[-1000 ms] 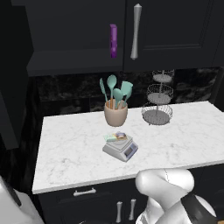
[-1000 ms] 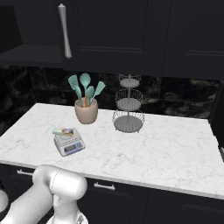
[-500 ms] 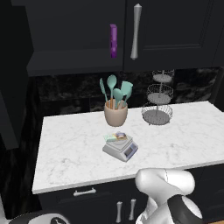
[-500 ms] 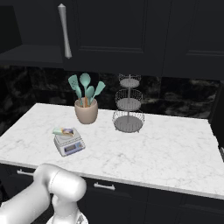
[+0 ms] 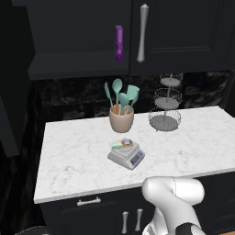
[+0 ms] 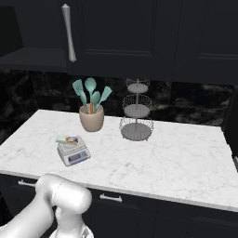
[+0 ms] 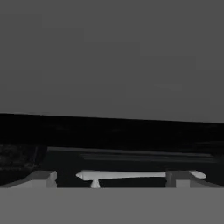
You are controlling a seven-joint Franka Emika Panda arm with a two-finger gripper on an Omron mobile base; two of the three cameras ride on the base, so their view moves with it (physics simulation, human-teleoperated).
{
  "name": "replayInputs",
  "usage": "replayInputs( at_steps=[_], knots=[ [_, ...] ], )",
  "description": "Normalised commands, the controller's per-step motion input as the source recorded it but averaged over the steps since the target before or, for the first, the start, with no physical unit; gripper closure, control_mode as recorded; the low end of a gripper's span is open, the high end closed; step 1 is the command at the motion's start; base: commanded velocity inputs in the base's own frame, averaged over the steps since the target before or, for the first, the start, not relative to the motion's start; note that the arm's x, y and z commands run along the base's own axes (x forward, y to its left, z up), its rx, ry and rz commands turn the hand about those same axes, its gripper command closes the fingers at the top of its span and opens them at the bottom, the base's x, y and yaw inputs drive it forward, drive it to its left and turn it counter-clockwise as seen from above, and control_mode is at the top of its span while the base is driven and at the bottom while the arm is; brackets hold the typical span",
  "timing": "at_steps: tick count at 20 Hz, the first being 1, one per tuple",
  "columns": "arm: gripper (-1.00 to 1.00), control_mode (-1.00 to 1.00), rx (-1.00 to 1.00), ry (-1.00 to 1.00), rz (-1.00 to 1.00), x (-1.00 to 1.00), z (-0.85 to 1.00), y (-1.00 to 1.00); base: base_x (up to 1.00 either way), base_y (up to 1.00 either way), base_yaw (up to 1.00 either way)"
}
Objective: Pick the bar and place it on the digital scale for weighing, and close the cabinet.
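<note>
Nothing on the counter has shifted since the earlier frames; only my own arm has sunk lower at the front edge of both base views, folding down toward the drawers. The bar (image 5: 121,143) already lies flat on the digital scale (image 5: 126,155), which sits on the marble counter (image 5: 73,156) in front of the utensil crock (image 5: 121,118) and well apart from the tiered wire basket (image 5: 165,108). So I judge the weighing half done and the cabinet (image 6: 116,32) still to close: its left door (image 5: 13,69) stands swung out toward me at the left edge, leaving the shelf with the purple cylinder (image 5: 119,42) exposed beside the grey bar handle (image 5: 142,33) of the shut door. My gripper (image 7: 111,177) looks along a dark panel with a pale handle (a drawer pull, I think) just beyond it; the fingers (image 7: 41,178) stand spread apart with nothing between them. The risk from here is the long swing up from so low: a careless arc could catch the counter edge, or sweep across the scale and knock the bar off, and a push too near the hinge might leave the door ajar
</note>
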Motion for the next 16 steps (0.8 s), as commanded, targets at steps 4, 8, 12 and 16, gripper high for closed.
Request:
replayInputs(
  at_steps=[4,8,12,16],
  knots=[
    [-1.0,-1.0,0.0,-0.39,0.0,0.25,-0.25,0.0,0.0,0.0,0.0],
    [-1.0,-1.0,0.04,0.03,0.0,0.85,0.03,0.0,0.0,0.0,0.0],
    [-1.0,-1.0,0.02,0.12,0.0,0.92,-0.03,0.33,0.0,0.0,0.0],
    [-1.0,-1.0,0.0,0.19,0.0,0.95,-0.19,0.73,0.0,0.0,0.0]
  ],
)
